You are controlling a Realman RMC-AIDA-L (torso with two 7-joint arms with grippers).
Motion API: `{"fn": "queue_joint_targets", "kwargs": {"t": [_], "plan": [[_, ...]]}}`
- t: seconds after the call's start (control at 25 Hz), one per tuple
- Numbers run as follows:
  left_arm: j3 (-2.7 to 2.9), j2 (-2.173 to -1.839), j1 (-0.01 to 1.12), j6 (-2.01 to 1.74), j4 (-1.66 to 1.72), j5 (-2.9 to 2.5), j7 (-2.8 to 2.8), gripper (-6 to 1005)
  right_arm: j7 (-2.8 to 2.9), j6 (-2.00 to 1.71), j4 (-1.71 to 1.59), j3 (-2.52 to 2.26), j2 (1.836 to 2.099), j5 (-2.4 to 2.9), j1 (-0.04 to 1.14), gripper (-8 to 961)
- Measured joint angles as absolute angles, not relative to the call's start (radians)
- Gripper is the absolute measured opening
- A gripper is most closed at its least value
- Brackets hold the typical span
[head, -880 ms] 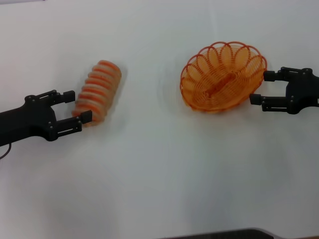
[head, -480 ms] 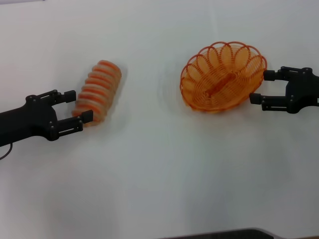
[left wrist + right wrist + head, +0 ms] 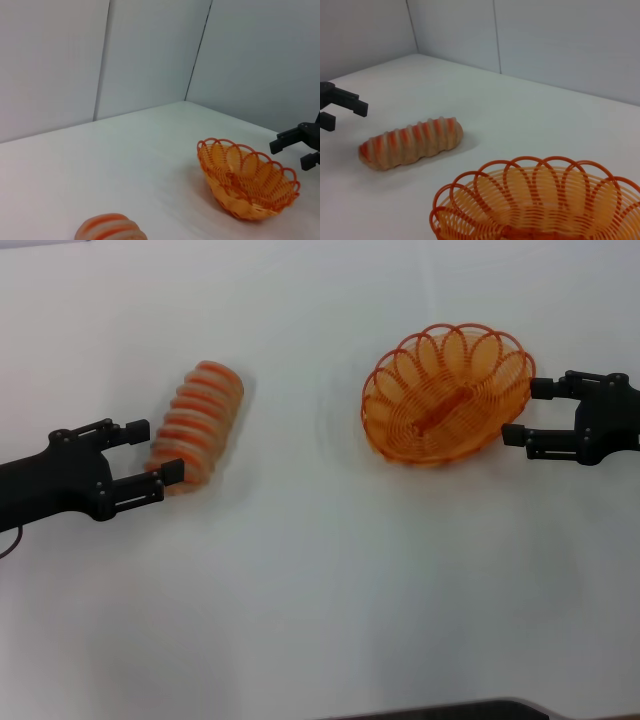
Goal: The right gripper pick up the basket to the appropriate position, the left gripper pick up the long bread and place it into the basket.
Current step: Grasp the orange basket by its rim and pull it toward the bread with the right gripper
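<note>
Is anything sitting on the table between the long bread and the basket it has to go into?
Nothing visible: only bare white table lies between the long bread and the basket, which is empty.

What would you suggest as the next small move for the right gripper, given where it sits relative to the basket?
Probably ease the right gripper slightly forward so the rim of the basket sits between its open fingers, then close. It is level with the basket's near edge but has not clamped it. The left gripper waits open at the end of the long bread.

The long bread (image 3: 196,426) lies left of the basket (image 3: 447,395).
</note>
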State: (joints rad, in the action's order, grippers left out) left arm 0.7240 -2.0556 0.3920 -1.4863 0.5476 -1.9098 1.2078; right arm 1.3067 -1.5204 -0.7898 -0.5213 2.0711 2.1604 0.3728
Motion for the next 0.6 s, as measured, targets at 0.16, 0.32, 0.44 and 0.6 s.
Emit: {"fn": "queue_joint_targets", "kwargs": {"t": [0.16,0.32,0.44,0.6], "plan": [[0.724,-2.054,0.393,-1.486,0.548,-1.909,1.209,750,1.307,-1.521,-0.790,-0.521,2.072,2.160,0.374,833],[0.724,-2.053,0.393,-1.486,0.548,-1.909,1.210,750,1.308,-1.521,-0.790,-0.520,2.072,2.160,0.376,833],[0.724,-2.052,0.394,-1.486,0.546,-1.909,1.210,750,1.308,-1.522,-0.790,-0.520,2.072,2.160,0.376,833],[0.724,-2.053,0.395,-1.484,0.548,-1.912,1.210,750,1.309,-1.522,-0.790,-0.520,2.072,2.160,0.376,832]]}}
